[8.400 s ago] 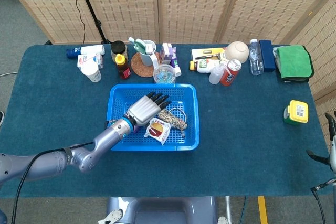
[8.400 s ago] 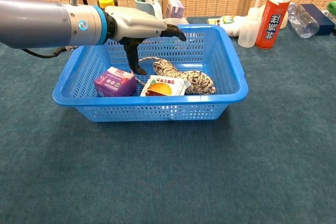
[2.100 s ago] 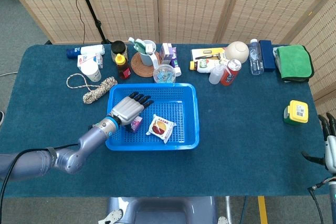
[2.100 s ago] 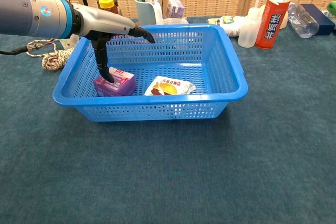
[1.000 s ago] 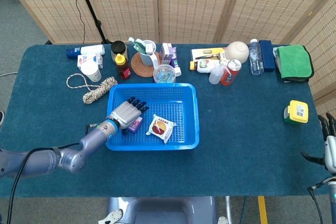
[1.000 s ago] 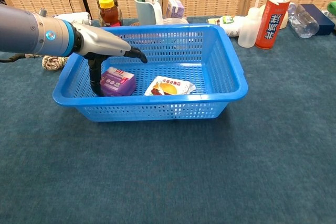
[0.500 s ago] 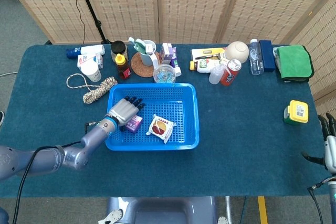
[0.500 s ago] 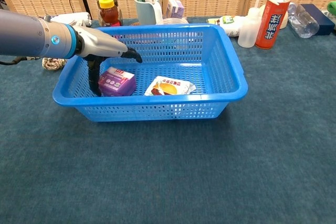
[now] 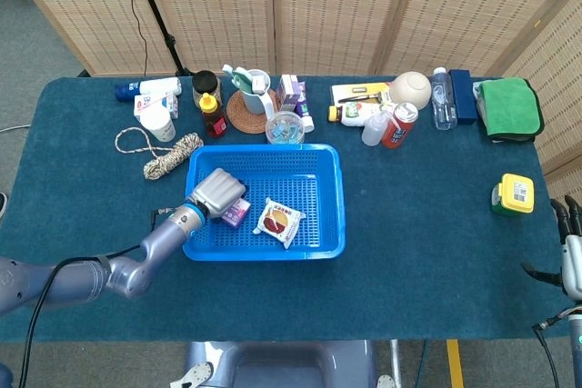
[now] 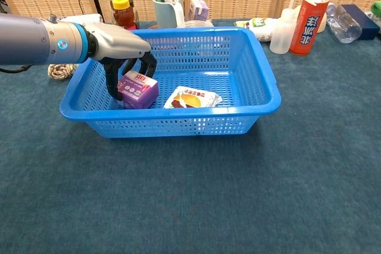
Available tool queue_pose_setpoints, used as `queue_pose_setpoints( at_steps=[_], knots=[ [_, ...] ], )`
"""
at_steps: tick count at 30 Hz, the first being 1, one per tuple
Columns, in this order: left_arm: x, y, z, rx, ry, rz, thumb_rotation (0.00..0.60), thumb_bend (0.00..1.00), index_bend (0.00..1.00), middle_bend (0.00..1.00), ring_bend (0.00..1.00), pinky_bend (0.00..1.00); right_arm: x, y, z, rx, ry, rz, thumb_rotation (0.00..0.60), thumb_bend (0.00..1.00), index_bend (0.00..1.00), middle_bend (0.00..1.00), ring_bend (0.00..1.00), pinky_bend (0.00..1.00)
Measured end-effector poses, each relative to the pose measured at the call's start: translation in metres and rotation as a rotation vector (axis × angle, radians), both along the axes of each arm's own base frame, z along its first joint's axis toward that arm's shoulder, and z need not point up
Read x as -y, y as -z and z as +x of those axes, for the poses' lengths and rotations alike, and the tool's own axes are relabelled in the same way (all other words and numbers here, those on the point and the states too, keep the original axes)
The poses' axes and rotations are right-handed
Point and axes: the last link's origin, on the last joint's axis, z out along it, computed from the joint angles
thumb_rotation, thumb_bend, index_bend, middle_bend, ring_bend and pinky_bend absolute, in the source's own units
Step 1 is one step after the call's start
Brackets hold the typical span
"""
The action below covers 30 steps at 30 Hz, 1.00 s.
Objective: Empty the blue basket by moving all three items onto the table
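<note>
Blue basket (image 10: pixel 265 96): holds a purple box (image 10: pixel 138 88) (tilted, at its left end) and a snack packet (image 10: pixel 190 97) lying flat beside it. Left hand (image 10: pixel 122 52): fingers curled around the box, gripping it. Rope bundle (image 9: pixel 171 155): on the table left of the basket; right hand (image 9: pixel 571 261) at the right edge, fingers apart, holding nothing
</note>
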Motion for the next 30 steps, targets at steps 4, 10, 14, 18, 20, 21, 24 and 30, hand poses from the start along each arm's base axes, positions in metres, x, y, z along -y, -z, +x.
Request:
queue_pose_setpoints(
  at_steps=[4,10,14,18,20,21,24,30],
  knots=[
    [-0.002,-0.004,0.002,0.026,0.002,0.016,0.600,0.21,0.62,0.50,0.50,0.47,0.000,0.000,0.000,0.001,-0.001,0.000,0.600,0.00,0.00,0.00,0.00,0.00],
    [-0.006,-0.022,0.018,0.129,0.011,0.058,0.600,0.21,0.62,0.50,0.50,0.47,0.000,0.000,0.000,0.002,-0.002,-0.001,0.600,0.00,0.00,0.00,0.00,0.00],
    [-0.010,-0.048,0.032,0.236,0.033,0.110,0.600,0.21,0.62,0.50,0.50,0.47,-0.001,0.000,0.001,0.003,-0.006,0.001,0.600,0.00,0.00,0.00,0.00,0.00],
    [-0.014,-0.085,0.035,0.339,0.035,0.178,0.600,0.21,0.61,0.50,0.49,0.47,-0.002,0.000,0.003,0.005,-0.011,0.001,0.600,0.00,0.00,0.00,0.00,0.00],
    [-0.017,-0.107,0.031,0.382,0.023,0.219,0.600,0.21,0.61,0.50,0.49,0.47,-0.002,0.000,0.003,0.005,-0.013,0.001,0.600,0.00,0.00,0.00,0.00,0.00],
    [-0.018,-0.116,0.026,0.396,0.012,0.237,0.600,0.21,0.61,0.49,0.48,0.47,-0.002,0.000,0.004,0.006,-0.015,0.001,0.600,0.00,0.00,0.00,0.00,0.00],
    [-0.021,-0.145,0.002,0.422,-0.048,0.298,0.600,0.21,0.60,0.49,0.48,0.47,-0.003,0.000,0.004,0.006,-0.019,0.003,0.600,0.00,0.00,0.00,0.00,0.00],
    [-0.023,-0.162,-0.049,0.391,-0.167,0.354,0.600,0.21,0.57,0.49,0.47,0.47,-0.003,0.002,0.006,0.005,-0.023,0.012,0.600,0.00,0.00,0.00,0.00,0.00]
  ],
)
